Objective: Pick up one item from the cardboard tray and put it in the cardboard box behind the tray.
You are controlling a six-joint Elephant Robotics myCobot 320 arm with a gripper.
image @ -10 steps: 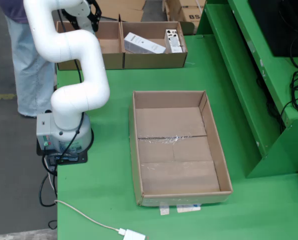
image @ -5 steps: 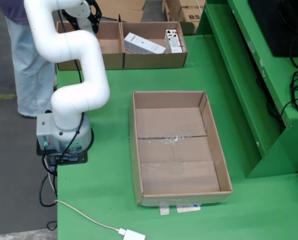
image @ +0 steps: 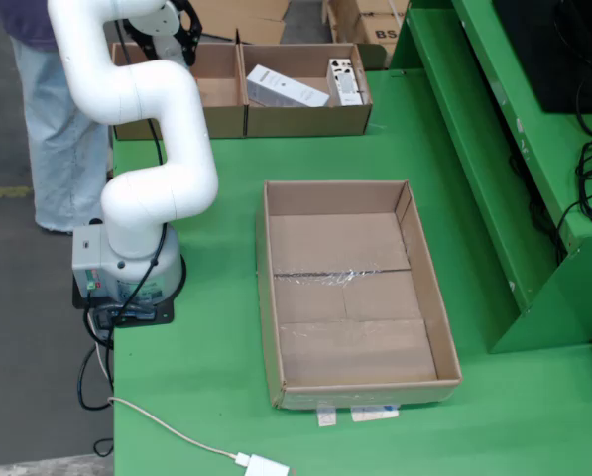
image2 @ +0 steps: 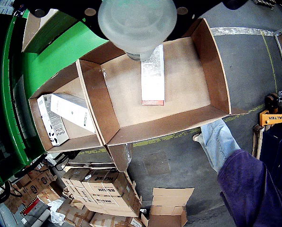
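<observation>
Two cardboard boxes stand side by side at the far edge of the green desk (image: 216,347) in the fixed view, behind the cardboard tray (image: 436,297). The tray lies near the middle of the desk, and its taped floor shows bare. The right-hand box (image: 305,121) holds two white cartons: a larger carton (image: 286,87) lying tilted and a smaller carton (image: 343,81) just beside it. The white arm (image: 142,99) rises from its base at the desk's left edge and bends back over the left-hand box (image: 221,94), hiding much of it.

The riding view looks straight down into both boxes. A long white item (image2: 152,78) with a red end lies flat on the floor of the wider box, roughly in the middle, apart from the walls. The gripper (image2: 137,23) appears as a pale translucent dome at the top of that view, directly over the item's upper end and covering it. I cannot tell whether the fingers are apart, together, or pressed on the item, and I cannot tell whether the dome touches it.

A person in blue jeans (image: 48,129) and a purple top stands on the floor to the left of the desk and boxes. A pale cable (image: 172,431) with a white plug trails across the desk's near left corner.
</observation>
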